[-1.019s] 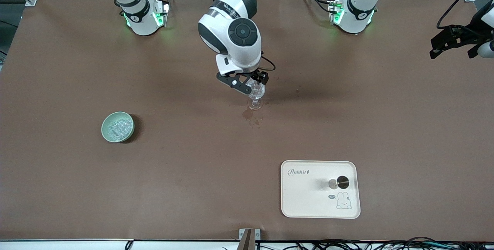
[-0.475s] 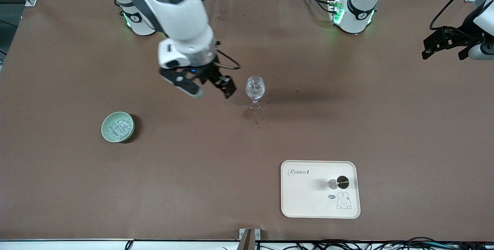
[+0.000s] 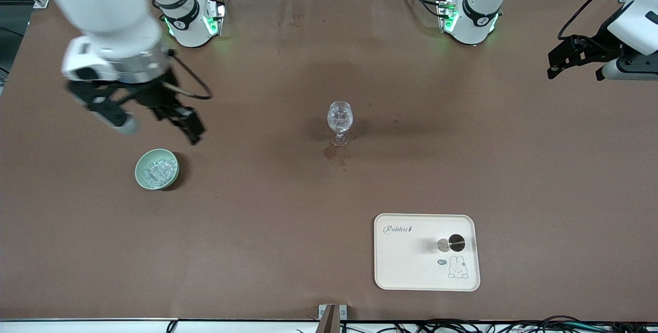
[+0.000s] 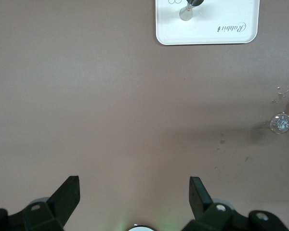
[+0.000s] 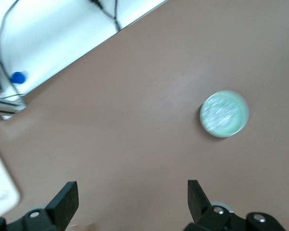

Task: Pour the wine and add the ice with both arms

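A clear stemmed glass [image 3: 340,121] stands mid-table with whitish chunks in its bowl; the left wrist view shows it too [image 4: 281,123]. Ice [image 3: 157,170] fills a pale green bowl [image 3: 139,164] toward the right arm's end, and the right wrist view also has this ice [image 5: 224,114]. My right gripper [image 3: 160,132] hangs open and empty in the air, beside the bowl and over bare table. My left gripper [image 3: 574,74] hovers open and empty at the left arm's end of the table. Wine is out of view.
A cream rabbit-print tray [image 3: 406,266] lies nearer the front camera than the glass, with a small metal piece [image 3: 451,243] on it. A dark wet stain [image 3: 331,153] marks the mat by the glass's foot. Cables run along the table's front edge.
My right gripper has left the glass and swung across toward the right arm's end, still moving near the bowl. The left gripper has drifted slightly inward.
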`<state>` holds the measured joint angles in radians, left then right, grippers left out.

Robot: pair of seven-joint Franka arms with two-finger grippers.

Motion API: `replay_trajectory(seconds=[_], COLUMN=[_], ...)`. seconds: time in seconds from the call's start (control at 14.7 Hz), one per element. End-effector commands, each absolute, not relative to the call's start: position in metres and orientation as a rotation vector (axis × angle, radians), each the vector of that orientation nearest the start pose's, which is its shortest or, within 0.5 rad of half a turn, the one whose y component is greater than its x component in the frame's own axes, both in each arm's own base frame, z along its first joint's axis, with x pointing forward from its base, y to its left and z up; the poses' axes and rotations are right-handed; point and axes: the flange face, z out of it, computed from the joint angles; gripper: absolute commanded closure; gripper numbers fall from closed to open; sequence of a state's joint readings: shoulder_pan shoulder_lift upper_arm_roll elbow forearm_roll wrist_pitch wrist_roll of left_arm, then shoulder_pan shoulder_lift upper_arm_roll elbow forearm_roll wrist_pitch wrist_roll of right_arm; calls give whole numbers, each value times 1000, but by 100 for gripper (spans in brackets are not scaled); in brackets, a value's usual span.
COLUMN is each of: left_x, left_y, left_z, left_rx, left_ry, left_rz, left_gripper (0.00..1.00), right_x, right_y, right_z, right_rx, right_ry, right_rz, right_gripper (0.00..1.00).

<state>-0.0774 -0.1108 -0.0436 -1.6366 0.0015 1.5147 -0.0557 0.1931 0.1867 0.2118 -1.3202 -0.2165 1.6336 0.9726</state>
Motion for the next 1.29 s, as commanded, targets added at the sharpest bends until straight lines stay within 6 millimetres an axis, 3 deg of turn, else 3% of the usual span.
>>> replay_trajectory(seconds=[0.0,0.41,0.61,0.75,0.95,1.22], left_x=[508,509,518,522,526,527], left_y=[-68,-69,-70,-70,-67,-66], left_z=[649,648,646,650,658,658], left_rx=[-3128,-3128,-3128,-3129,-3132,-3132], left_ry=[88,16,25,23,18,14], left_rz=[-4,-5,-5,-19,-48,-43], left_gripper=[0,0,0,0,0,0], right_x=[569,545,543,542,541,538], right_y=[155,23,-27,-43,-58,-58], right_z=[657,673,675,675,673,670], right_rx=[-3112,-3130,-3144,-3158,-3097,-3094], right_ry=[819,560,388,291,346,345], right_rz=[-321,-156,-138,-135,-122,-72], right_gripper=[0,0,0,0,0,0])
